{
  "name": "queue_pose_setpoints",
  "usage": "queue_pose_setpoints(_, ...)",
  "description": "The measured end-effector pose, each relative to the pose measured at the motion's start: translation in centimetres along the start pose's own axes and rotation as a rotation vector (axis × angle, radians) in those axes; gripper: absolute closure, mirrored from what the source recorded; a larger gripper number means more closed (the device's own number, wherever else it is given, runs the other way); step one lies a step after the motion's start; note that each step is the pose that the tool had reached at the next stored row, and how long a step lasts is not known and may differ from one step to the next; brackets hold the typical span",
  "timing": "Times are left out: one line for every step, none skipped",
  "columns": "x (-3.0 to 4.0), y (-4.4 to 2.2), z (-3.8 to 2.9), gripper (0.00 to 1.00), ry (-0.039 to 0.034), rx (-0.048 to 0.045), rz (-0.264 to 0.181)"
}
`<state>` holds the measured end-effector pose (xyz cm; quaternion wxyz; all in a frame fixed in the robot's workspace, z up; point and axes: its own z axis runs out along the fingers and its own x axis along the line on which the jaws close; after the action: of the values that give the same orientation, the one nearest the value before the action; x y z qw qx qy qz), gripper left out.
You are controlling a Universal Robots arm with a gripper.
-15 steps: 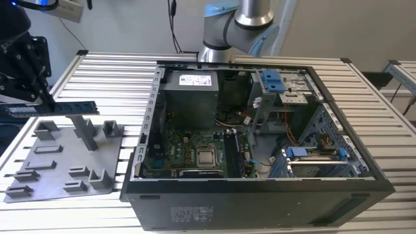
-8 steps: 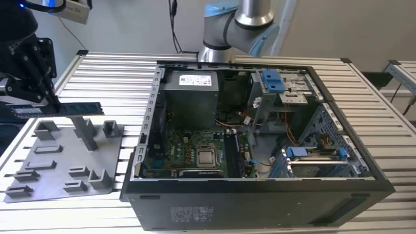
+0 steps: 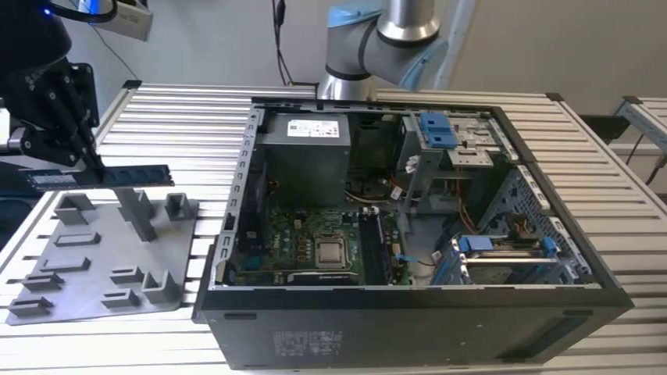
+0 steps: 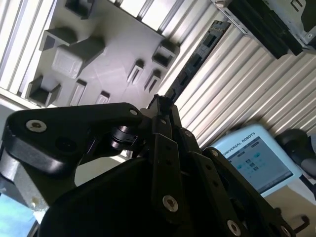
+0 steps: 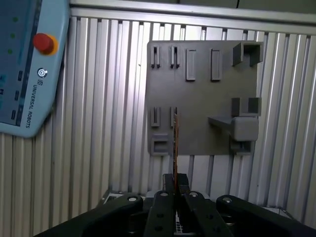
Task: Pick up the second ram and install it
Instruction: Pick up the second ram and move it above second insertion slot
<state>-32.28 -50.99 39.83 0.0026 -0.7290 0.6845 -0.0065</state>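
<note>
The slatted aluminium table [image 3: 187, 117] carries two things well apart: a grey plastic fixture plate [image 3: 89, 273] with upright posts lying flat toward the exterior view's left, and a black open computer case [image 3: 417, 328] lying on its side toward the right.

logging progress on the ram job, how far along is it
Done: pickup looks complete. The gripper is shut on the second ram, lifted above the grey fixture plate. In hand: the stick is held roughly level at the exterior view's left. Left: the install is not yet done. The stick is well apart from the open computer case and its motherboard.
</note>
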Motion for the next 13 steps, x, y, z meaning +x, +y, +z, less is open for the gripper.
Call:
queue_pose_setpoints(0.00,-0.10,0.02,0.86,0.0004,0.0002,0.000)
queue_pose_setpoints(0.01,-0.20,0.05,0.86,0.0010,0.0004,0.000)
queue_pose_setpoints(0.02,-0.31,0.07,0.86,0.0015,0.0005,0.000)
queue_pose_setpoints(0.03,-0.43,0.11,0.86,0.0021,0.0006,0.000)
queue_pose_setpoints(0.03,-0.53,0.14,0.86,0.0029,0.0005,0.000)
queue_pose_setpoints(0.04,-0.65,0.16,0.86,0.0037,0.0005,0.000)
queue_pose_setpoints(0.05,-0.76,0.18,0.86,0.0046,0.0004,0.000)
queue_pose_setpoints(0.05,-0.81,0.20,0.86,0.0057,0.0004,0.000)
queue_pose_setpoints(0.05,-0.82,0.22,0.86,0.0061,0.0005,0.000)
queue_pose_setpoints(0.05,-0.82,0.21,0.86,0.0062,0.0004,0.000)
queue_pose_setpoints(0.05,-0.82,0.21,0.86,0.0064,0.0004,0.000)
queue_pose_setpoints(0.05,-0.84,0.19,0.86,0.0065,0.0002,0.000)
queue_pose_setpoints(0.05,-0.84,0.20,0.86,0.0065,0.0002,0.000)
